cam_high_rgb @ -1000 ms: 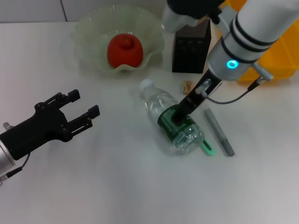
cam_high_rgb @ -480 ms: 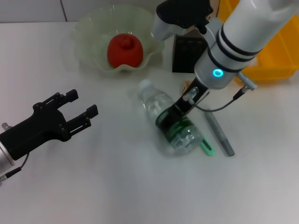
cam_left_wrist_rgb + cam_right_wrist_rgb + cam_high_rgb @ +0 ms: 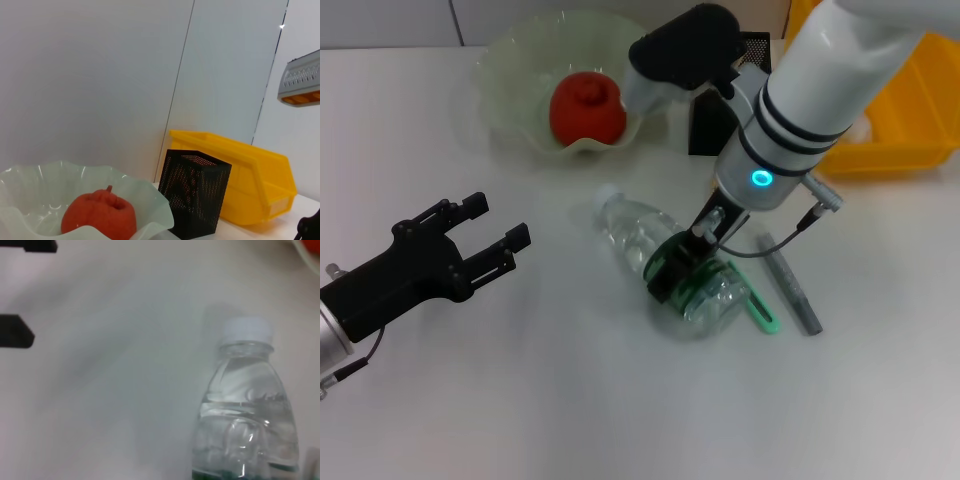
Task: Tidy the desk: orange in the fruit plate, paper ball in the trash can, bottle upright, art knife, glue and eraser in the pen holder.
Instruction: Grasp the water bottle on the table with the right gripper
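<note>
I see left pincer (image 3: 492, 228) nearest, fingers spread wide, idle over bare surface (image 3: 520, 400). Right pincer (image 3: 692, 262) clamped on bottle (image 3: 665, 260) lying on its side, cap (image 3: 609, 193) toward plate (image 3: 515, 110). Art knife (image 3: 788, 282) just beside. Orange (image 3: 587, 108) in plate; pen holder (image 3: 712, 120) farther back.

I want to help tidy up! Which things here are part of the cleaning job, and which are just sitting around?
Part of the job: orange in the fruit plate; lying bottle under the right gripper; art knife; pen holder.

Just there: yellow bin; green item; idle left gripper.
</note>
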Controlling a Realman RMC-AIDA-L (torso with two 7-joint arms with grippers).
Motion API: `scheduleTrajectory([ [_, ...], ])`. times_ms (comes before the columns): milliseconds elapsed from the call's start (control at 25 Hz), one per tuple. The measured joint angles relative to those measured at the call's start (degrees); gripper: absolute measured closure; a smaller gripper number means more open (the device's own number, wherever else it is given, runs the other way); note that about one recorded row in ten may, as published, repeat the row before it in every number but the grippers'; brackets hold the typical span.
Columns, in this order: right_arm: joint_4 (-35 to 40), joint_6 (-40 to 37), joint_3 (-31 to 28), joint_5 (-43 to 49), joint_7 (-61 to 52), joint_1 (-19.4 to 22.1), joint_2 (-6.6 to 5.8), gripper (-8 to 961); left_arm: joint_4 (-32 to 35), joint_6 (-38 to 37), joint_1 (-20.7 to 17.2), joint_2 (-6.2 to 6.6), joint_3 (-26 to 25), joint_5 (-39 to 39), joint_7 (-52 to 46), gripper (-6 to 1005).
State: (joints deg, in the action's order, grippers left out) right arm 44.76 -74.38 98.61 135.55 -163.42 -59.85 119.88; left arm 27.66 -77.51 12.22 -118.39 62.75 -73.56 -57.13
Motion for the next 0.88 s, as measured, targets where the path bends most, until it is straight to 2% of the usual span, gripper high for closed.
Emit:
scheduleTrajectory([
  [200,-0.1,1.1,2.4,-0.7,0.0,-0.3,-0.01,134,0.0,0.0,0.0,0.0,0.0,0.0,0.0,245],
  [560,0.0,1.3,3.0,-1.5,2.0,0.2,0.0,171,0.0,-0.1,0.1,-0.1,-0.1,0.0,0.0,246],
  [880,5.0,1.5,3.5,-1.8,3.1,3.9,0.01,177,0.0,-0.5,0.1,-0.1,-1.5,0.0,-0.2,245],
])
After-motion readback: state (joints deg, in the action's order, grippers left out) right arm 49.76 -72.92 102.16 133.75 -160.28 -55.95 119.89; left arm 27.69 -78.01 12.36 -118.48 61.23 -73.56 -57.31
